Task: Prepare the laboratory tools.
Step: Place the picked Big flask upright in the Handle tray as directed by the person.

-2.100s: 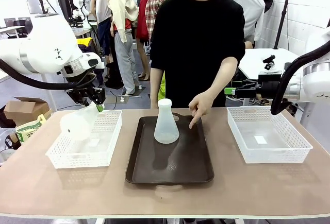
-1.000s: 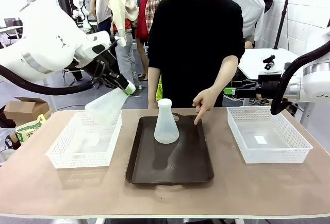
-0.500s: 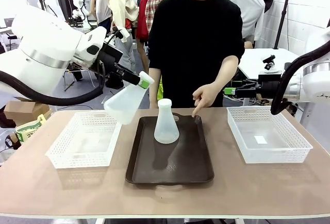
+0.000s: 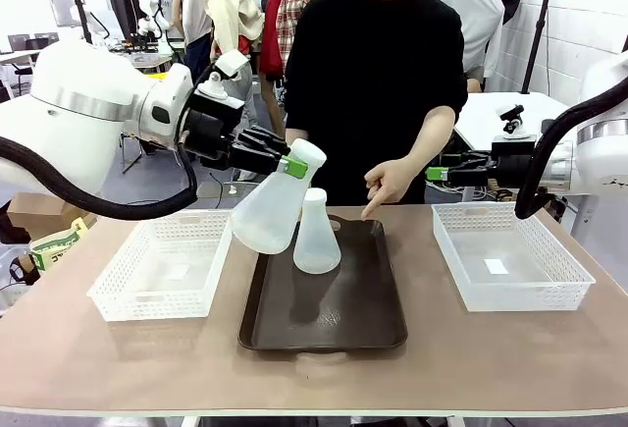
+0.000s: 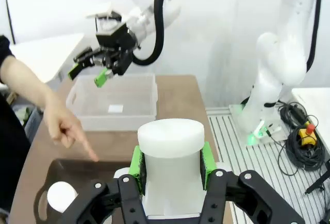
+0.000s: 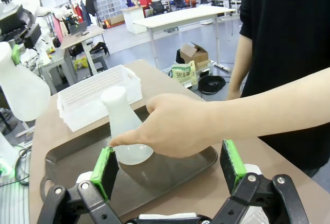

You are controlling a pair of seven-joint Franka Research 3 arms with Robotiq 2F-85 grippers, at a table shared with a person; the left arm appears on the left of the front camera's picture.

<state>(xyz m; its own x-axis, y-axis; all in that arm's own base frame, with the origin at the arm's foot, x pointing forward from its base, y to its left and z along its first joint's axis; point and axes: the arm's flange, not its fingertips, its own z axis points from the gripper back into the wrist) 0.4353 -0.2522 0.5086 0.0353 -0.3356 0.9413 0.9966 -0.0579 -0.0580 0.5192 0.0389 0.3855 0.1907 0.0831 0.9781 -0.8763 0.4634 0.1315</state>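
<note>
In the front view your left gripper [image 4: 290,165] sits just left of centre, upper half of the frame, clamped on the neck of a frosted flask [image 4: 272,207] that hangs tilted in the air, mouth up and to the right, wide base down and to the left, over the left edge of the dark tray [image 4: 324,314]. From your left wrist camera you see the same grip closely: green pads [image 5: 136,163] press both sides of that flask's neck at lower centre. The second flask [image 4: 316,237] stands upright on the far part of the tray, centre of the front frame, just right of the held one; the two overlap there, so you cannot say whether they touch. The person's hand [image 4: 390,185] is right of centre above the tray's far right corner, index finger pointing down at it; whether the fingertip reaches the tray is hard to judge from here. Your right gripper [image 4: 438,172] shows at mid-right, near the table's far edge, above the table and clear of the right basket [image 4: 510,268]. In your right wrist view its fingers [image 6: 107,171] stand wide apart at the bottom with nothing between them, the person's hand in front and the upright flask beyond it on the tray. The left basket [image 4: 162,270] lies at lower left of the front frame.
</note>
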